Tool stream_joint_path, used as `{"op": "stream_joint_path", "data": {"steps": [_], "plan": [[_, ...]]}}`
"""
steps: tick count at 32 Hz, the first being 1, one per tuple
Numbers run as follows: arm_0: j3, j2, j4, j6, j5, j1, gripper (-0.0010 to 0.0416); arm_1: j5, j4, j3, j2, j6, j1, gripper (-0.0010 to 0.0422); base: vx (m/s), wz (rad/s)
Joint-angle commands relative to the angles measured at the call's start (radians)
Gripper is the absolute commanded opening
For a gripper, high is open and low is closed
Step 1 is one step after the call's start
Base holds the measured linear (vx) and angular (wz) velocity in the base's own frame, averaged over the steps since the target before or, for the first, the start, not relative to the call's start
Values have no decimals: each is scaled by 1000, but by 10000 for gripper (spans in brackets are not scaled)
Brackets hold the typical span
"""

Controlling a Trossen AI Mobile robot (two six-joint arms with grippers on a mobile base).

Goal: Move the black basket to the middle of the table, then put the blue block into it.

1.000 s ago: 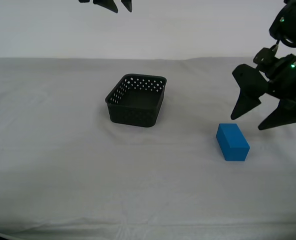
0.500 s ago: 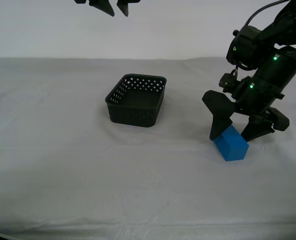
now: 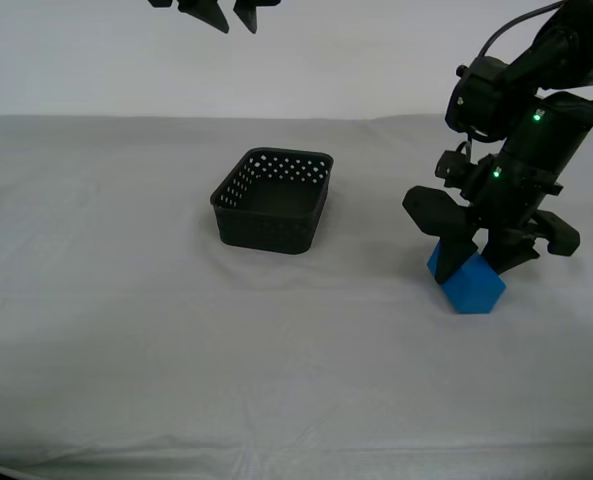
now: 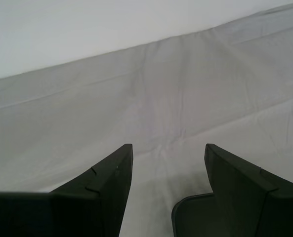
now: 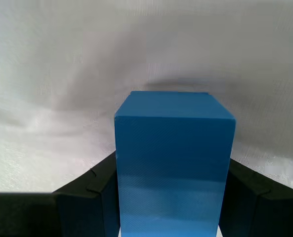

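Observation:
The blue block [image 3: 471, 287] lies on the table [image 3: 126, 300] towards the exterior view's right, tipped up at one end. My first gripper [image 3: 474, 270] reaches down over it, and in the first wrist view the block [image 5: 173, 163] fills the gap between the two black fingers [image 5: 87, 210] of that gripper [image 5: 171, 217], which press on its sides. The black basket [image 3: 266, 232] stands empty near the table's middle, to the exterior view's left of the block. My second gripper [image 3: 234, 25] hangs open and empty high above the basket; in its own view the gripper [image 4: 168, 148] shows only bare cloth [image 4: 161, 84].
The pale wrinkled cloth covers the whole table, and bare cloth [image 3: 306, 380] runs along the front edge. The first arm's dark body [image 3: 526, 130] stands over the exterior view's right side. A plain white wall [image 3: 376, 50] lies behind.
My first gripper came down from the exterior view's right onto the blue block and closed on it; the block is now tipped and shifted slightly. Basket and second gripper stayed put.

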Motion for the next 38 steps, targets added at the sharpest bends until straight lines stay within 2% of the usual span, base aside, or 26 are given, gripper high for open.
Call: {"op": "stream_joint_path", "data": {"steps": [1,4,5,8,9,11,12,13,17,19,21,24,25,29,35,38], "plan": [[47,0,-31,-3,-21,1,-1,-1,0,1,0,2,0,194,0,0],[115,-16,-51,-23,-68,3,-1,-1,0,1,0,2,-1,194,0,0],[154,-24,-51,-51,-102,5,0,-1,0,1,0,2,0,194,0,0],[240,-32,-49,-70,-142,14,0,-1,0,1,0,2,0,194,0,0],[299,-32,-42,-96,-163,22,0,-2,0,1,0,2,-1,195,0,0],[332,-32,-33,-104,-167,26,0,-1,1,1,0,2,-1,194,0,0],[384,-32,0,-117,-176,35,0,-2,2,1,0,2,0,194,0,0],[414,-32,17,-129,-197,41,0,-2,2,1,0,2,0,194,0,0],[462,-24,89,-130,-201,59,0,-2,2,1,0,2,0,195,0,0],[461,-24,159,-130,-204,64,0,-2,2,1,0,2,0,195,0,0],[459,-24,175,-130,-212,69,0,-2,3,1,0,2,0,194,0,0],[462,18,243,-135,-262,87,0,-1,5,1,1,2,0,194,0,0],[478,63,266,-130,-264,102,0,-2,7,1,2,2,0,194,0,0],[561,196,270,-130,-260,138,0,-2,13,1,2,2,-1,194,0,0],[744,374,264,-127,-268,174,0,-2,23,1,2,2,0,194,0,0],[826,411,169,-118,-268,177,0,-2,33,1,2,2,-1,194,0,0]]}}
